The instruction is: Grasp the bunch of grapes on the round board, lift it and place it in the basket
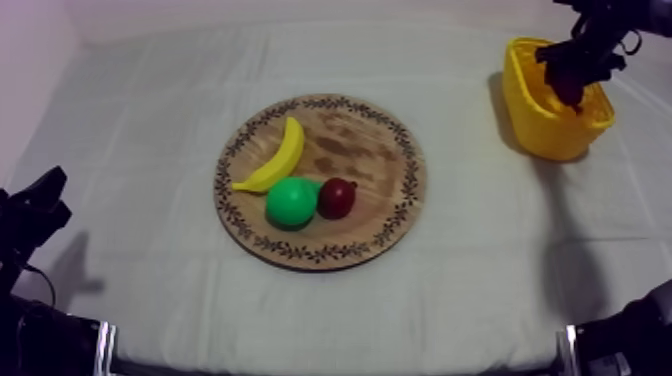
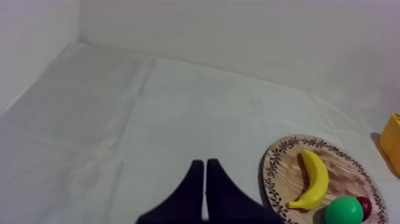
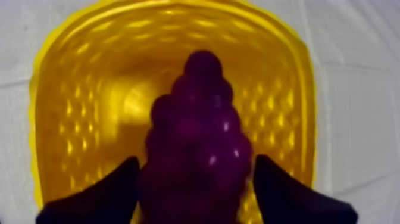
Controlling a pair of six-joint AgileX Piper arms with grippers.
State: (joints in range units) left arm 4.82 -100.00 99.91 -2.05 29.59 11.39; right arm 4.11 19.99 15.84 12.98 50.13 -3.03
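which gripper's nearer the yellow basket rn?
Right. The right gripper hangs over the yellow basket, open around the bunch of grapes; the left gripper rests shut at the table's left side, left of the wooden board.

A banana (image 1: 278, 155) lies just beside a green pear (image 1: 291, 202), which touches a small red fruit (image 1: 337, 198); a grey-white cloth covers the surface (image 1: 150, 120).

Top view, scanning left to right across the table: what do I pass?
First the left gripper → banana → small red fruit → yellow basket. The pear overlaps the banana, and the bunch of grapes between the right gripper's open jaws overlaps the basket, so both are left out.
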